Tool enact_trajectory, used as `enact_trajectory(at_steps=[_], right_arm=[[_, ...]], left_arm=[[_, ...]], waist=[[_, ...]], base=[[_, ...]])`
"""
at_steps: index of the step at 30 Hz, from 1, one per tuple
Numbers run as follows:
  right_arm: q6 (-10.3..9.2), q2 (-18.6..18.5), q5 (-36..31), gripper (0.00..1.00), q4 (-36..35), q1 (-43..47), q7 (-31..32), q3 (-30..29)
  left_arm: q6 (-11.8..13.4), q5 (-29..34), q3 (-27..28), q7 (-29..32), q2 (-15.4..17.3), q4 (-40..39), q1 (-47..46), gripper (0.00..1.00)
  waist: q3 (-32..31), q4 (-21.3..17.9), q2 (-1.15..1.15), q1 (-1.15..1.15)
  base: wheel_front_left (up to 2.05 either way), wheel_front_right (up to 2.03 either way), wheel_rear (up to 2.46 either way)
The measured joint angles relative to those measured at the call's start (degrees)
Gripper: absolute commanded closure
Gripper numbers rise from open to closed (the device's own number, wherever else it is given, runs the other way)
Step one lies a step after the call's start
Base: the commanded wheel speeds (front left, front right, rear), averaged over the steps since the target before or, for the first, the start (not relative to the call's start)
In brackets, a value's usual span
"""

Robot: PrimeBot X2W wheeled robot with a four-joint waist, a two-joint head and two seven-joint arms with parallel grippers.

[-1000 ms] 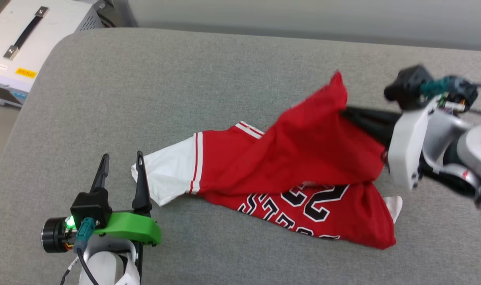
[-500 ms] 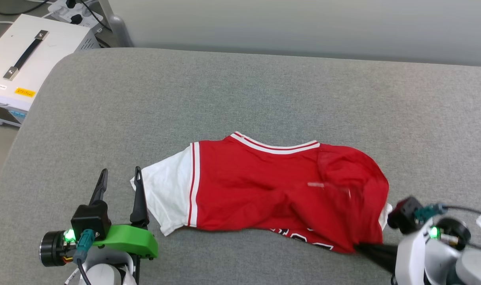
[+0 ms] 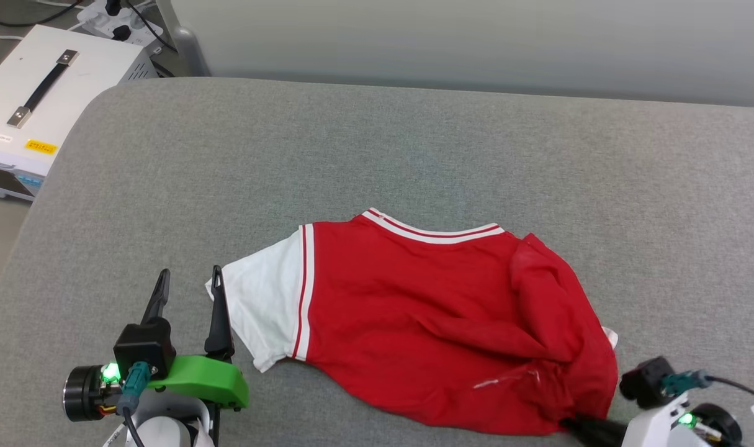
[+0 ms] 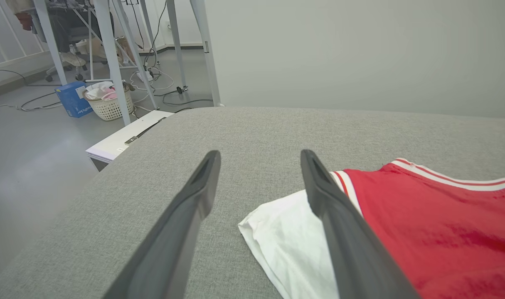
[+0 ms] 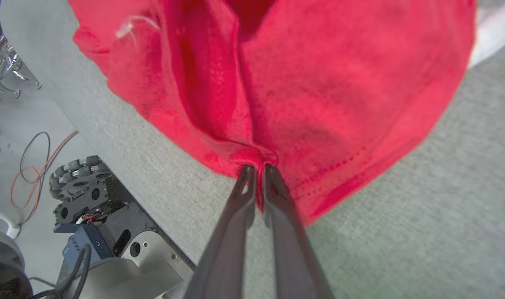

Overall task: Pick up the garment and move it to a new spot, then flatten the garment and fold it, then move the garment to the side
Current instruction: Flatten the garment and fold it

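Shirt [image 3: 426, 323]: red, white sleeve [image 3: 262, 316], plain side up, rumpled; lies on grey bench [image 3: 377, 143], near its front edge.
Right claw [image 5: 258, 170]: pressed together, pinching the shirt's red hem at its near right corner.
Left claw [image 3: 190, 273]: spread wide, empty; one finger over the sleeve's edge, the other over bare bench.

I see a grey upholstered surface [image 3: 377, 155], white case [image 3: 97, 62] with black handle [image 3: 41, 87] off its left corner, power strip [image 3: 113, 15] beyond, white basket [image 4: 109, 109] beside blue box [image 4: 73, 101].
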Motion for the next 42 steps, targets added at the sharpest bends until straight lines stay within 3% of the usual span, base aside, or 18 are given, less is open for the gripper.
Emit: enact_trajectory(at_steps=[11, 17, 19, 22, 34, 42], right_arm=[[-0.05, 0.10, -5.98, 0.00, -16.42, 1.05, -1.51, -21.35], [-0.05, -0.46, -11.74, 0.00, -20.92, -7.06, 4.12, -25.76], [-0.05, -1.77, -14.40, 0.00, -20.73, -11.68, 6.50, -25.07], [-0.05, -1.86, -12.85, 0.00, -18.63, -19.07, 11.36, -21.90], [-0.05, -0.77, -4.13, 0.00, -1.56, -42.67, 34.71, 0.65], [-0.05, 4.04, -2.27, 0.00, 11.17, -49.21, 37.77, 11.34]], left_arm=[[-0.01, 0.91, 0.15, 0.00, -0.09, -0.23, 0.53, 0.00], [-0.01, 1.07, -0.71, 0.00, -0.29, -0.82, 0.29, 0.00], [-0.04, 1.08, -1.11, 0.00, -0.34, -0.85, -0.18, 0.00], [-0.12, 1.13, -1.69, 0.00, -0.43, -0.98, -1.58, 0.00], [-0.07, 0.97, -3.92, 0.00, -0.86, -2.36, -5.41, 0.00], [0.58, -0.32, -5.55, 0.00, -1.07, -3.22, -7.11, 0.00]], waist=[[-0.43, -0.84, 0.00, 0.00], [1.13, -0.69, 0.00, 0.00], [1.87, -0.46, 0.00, 0.00], [3.15, 0.14, 0.00, 0.00], [8.63, 3.72, 0.00, 0.00], [11.87, 6.68, 0.00, 0.00]], base=[[0.00, 0.00, 0.00], [0.00, 0.00, 0.00], [0.00, 0.00, 0.00], [0.00, 0.00, 0.00], [0.00, 0.00, 0.00], [0.00, 0.00, 0.00]])
